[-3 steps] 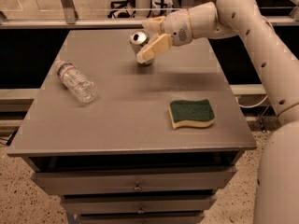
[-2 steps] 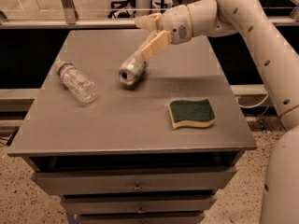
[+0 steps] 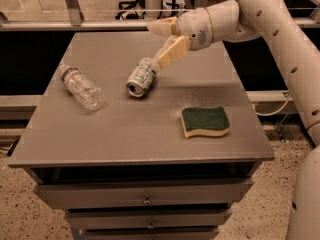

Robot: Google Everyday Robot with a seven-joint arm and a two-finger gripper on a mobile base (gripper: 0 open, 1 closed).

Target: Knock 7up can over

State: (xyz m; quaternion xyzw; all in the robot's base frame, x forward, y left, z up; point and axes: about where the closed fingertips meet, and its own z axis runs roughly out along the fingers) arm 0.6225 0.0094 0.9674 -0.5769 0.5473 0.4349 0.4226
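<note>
Risk from here: 7up can (image 3: 141, 79) lies on its side on the desk (image 3: 125, 129), open end facing front-left, so as a round body it is free to roll. Any further nudge from the gripper (image 3: 156, 45) could send it toward the water bottle (image 3: 81, 87), which lies on its side to the left, or onward to the front edge. A drop off the desk would be the worst outcome. The sponge (image 3: 205, 121) sits well apart at front right and looks unlikely to be involved. Second risk: a downward move of the arm could pin or dent the can under the lower finger. Jaws: spread wide, holding nothing. Upper finger points left at the rear of the desk; lower finger slants down toward the can. Can position relative to jaws: outside the gap, below and to the front-left of the lower fingertip, its far end just beside that tip. Contact or a thin gap there, cannot tell from this angle. Judgement: can appears down; task likely met if it settles.
</note>
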